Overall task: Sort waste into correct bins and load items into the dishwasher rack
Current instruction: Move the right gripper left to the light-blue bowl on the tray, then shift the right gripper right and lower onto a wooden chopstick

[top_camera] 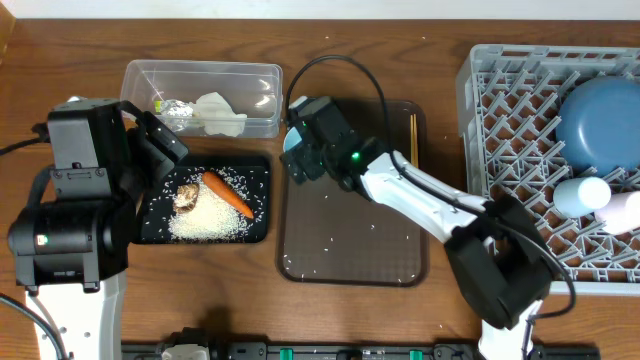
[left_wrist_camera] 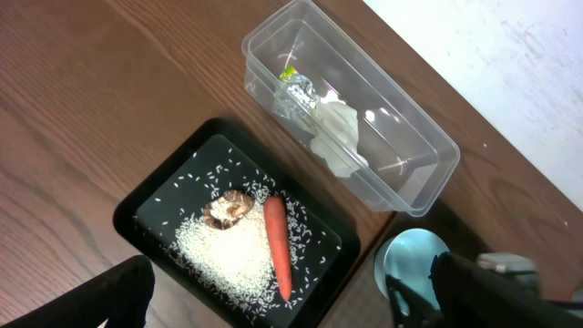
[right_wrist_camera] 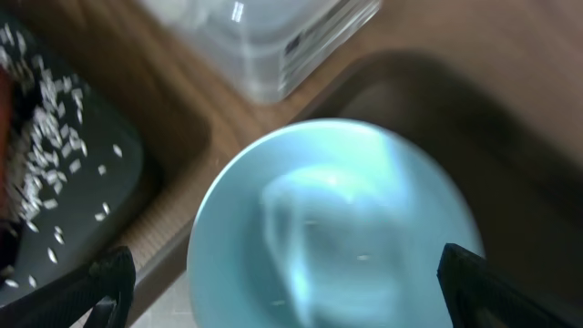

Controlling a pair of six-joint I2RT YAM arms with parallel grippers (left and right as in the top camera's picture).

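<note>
right gripper [right_wrist_camera: 291, 282]: fingers apart, light-blue cup [right_wrist_camera: 332, 228] between | cup: 11 o'clock corner of brown tray [top_camera: 350, 240] | clear tub [top_camera: 140, 100] crowds cup's 10 o'clock | chopsticks [top_camera: 413, 135]: tray's 1 o'clock | left gripper [left_wrist_camera: 287, 296]: fingers apart over black tray [left_wrist_camera: 173, 205]

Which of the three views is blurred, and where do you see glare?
Right wrist view: the light-blue cup is very close and out of focus, so its rim looks soft. Left wrist view: sharp, with small bright glints on the clear tub. Overhead view: sharp and evenly lit, and the white rice grains stay distinct.
</note>
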